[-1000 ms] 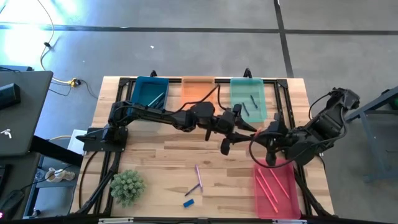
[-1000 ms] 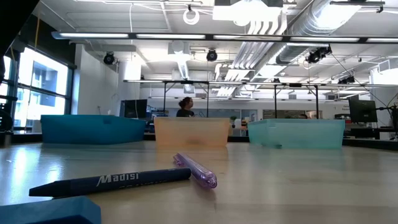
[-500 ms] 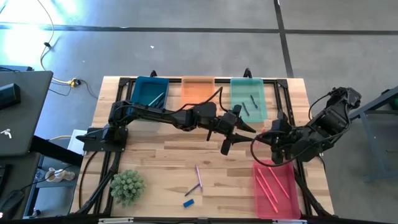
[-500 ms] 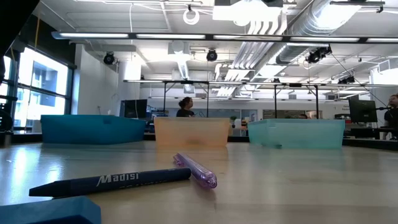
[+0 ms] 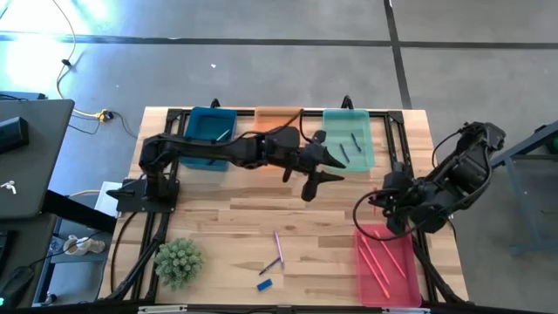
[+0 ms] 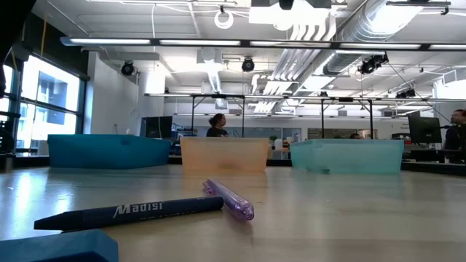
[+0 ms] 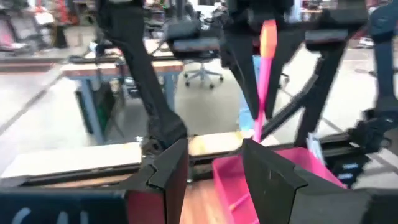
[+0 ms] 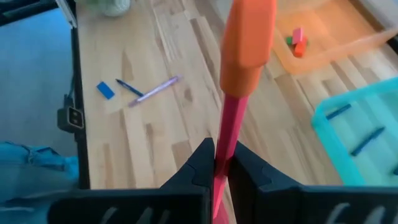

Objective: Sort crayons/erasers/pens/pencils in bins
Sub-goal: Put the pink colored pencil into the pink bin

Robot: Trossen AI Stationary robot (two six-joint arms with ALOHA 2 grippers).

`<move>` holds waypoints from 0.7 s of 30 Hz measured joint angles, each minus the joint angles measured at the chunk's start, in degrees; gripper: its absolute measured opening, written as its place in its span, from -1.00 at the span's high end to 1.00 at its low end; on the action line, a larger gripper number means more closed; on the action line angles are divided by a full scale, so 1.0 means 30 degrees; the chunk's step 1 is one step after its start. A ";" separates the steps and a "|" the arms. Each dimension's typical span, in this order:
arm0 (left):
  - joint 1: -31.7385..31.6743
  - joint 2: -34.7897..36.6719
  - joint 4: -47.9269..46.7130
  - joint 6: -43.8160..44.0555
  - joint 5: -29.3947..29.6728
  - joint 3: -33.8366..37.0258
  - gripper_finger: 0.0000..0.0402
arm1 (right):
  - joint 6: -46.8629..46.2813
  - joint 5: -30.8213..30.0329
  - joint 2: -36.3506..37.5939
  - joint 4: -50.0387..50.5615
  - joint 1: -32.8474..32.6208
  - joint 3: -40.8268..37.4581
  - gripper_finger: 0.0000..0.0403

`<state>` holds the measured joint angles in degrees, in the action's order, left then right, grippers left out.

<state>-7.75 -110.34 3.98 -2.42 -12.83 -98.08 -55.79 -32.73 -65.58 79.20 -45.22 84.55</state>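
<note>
A light wooden tabletop (image 5: 227, 218) is seen in a bright workshop with ceiling ducts (image 6: 320, 33). Blue (image 5: 207, 129), orange (image 5: 277, 122) and teal bins (image 5: 348, 133) are lined along its far edge; the pink bin (image 5: 390, 266) sits near the right. A pink pencil (image 8: 231, 134) is clamped in the closed right hand (image 5: 384, 187). The left hand (image 5: 319, 170) is held open, empty. A blue eraser (image 5: 264, 284) lies on the tabletop.

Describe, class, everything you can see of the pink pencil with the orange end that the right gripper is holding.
The pink pencil is a thin, straight stick with a pink-red shaft and a thicker orange cap, probably an eraser tip, at its free end. It looks smooth and painted. The right gripper is shut on its shaft, dark fingers pressing both sides, and nothing else touches it. In the left wrist view it stands upright, orange end up, above the pink-red bin. The gripped lower end is hidden.
</note>
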 joint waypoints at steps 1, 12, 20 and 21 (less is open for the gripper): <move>-0.0006 0.0184 -0.0286 -0.0098 0.0284 -0.0014 0.30 | -0.0380 0.0007 -0.0003 0.0324 -0.0143 0.0000 0.94; 0.0169 0.2016 -0.4332 -0.0780 0.2982 -0.0007 0.30 | -0.4327 -0.0018 -0.0947 0.3263 -0.1739 -0.0029 0.94; 0.0751 0.2811 -0.6431 -0.0780 0.4558 -0.0007 0.30 | -0.6696 0.0508 -0.1377 0.3428 -0.2674 -0.1793 0.94; 0.0797 0.2805 -0.6526 -0.0778 0.4574 -0.0007 0.30 | -0.7197 0.0777 -0.1387 0.3417 -0.2760 -0.2284 0.94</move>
<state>-5.36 -101.93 -15.59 -4.75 0.89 -98.10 -77.38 -30.40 -69.74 89.45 -53.50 77.70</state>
